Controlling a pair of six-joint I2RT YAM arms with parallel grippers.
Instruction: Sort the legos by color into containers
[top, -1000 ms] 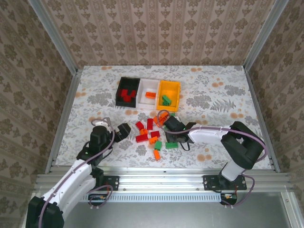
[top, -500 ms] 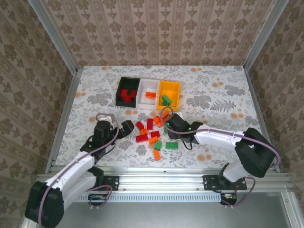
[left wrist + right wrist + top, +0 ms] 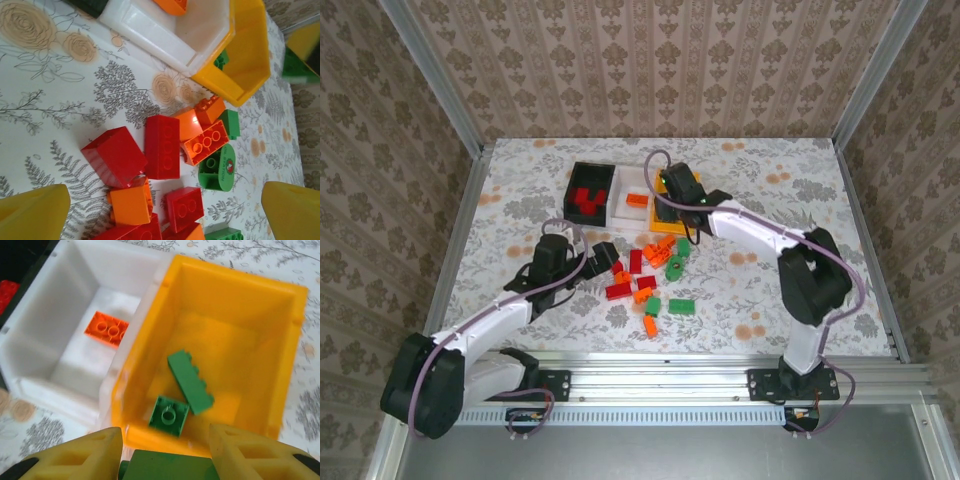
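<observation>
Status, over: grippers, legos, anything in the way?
Right gripper shut on green lego over yellow bin, two greens inside. Left gripper open over loose pile. No obstruction seen.

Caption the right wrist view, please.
Right tool holds a green plastic brick over the yellow-orange bin holding two green bricks.

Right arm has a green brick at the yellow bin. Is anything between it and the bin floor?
Nothing visible blocks it. The green brick sits between the right gripper's fingers above the yellow bin's near wall. The bin is open-topped, with two green bricks lying inside and bare floor around them.
</observation>
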